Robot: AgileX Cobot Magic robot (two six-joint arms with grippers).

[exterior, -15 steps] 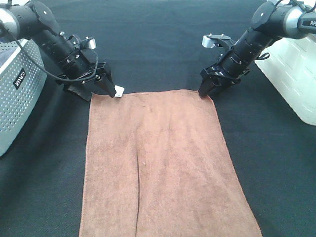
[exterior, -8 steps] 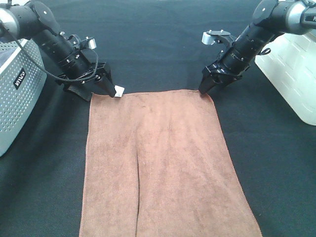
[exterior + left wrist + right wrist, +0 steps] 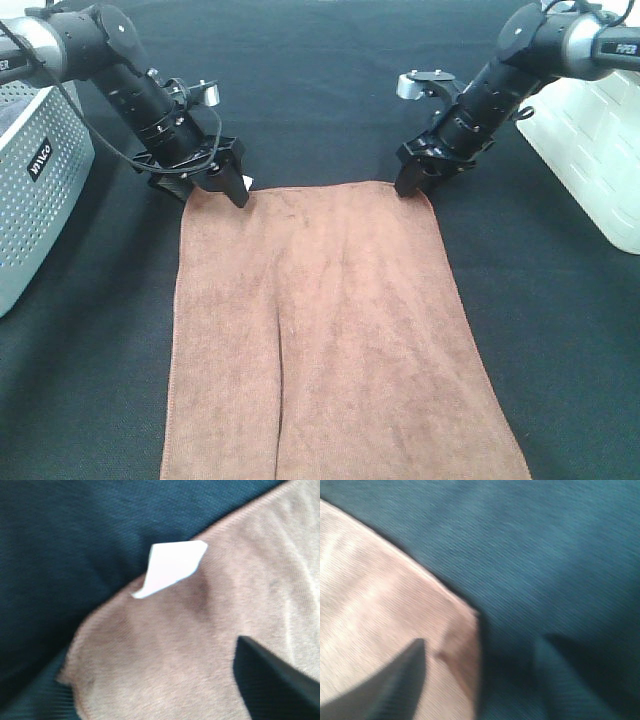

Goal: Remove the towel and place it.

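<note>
**Towel flat on the table, fingers at both far corners**

The brown towel [image 3: 330, 330] lies spread flat on the black table [image 3: 330, 80], and its near end is cut off by the edge of the high view. The left fingers [image 3: 275, 682] are at the far left corner, close to the white tag [image 3: 172, 565]. Only one finger shows in the wrist view, over the cloth, but they are apart. The right fingers [image 3: 395, 690] are at the far right corner and stand apart: one over the cloth, the other over bare table, with the towel's edge between them. A grey basket [image 3: 40, 200] stands at the left and a white container [image 3: 590, 140] at the right, both apart from the towel
</note>
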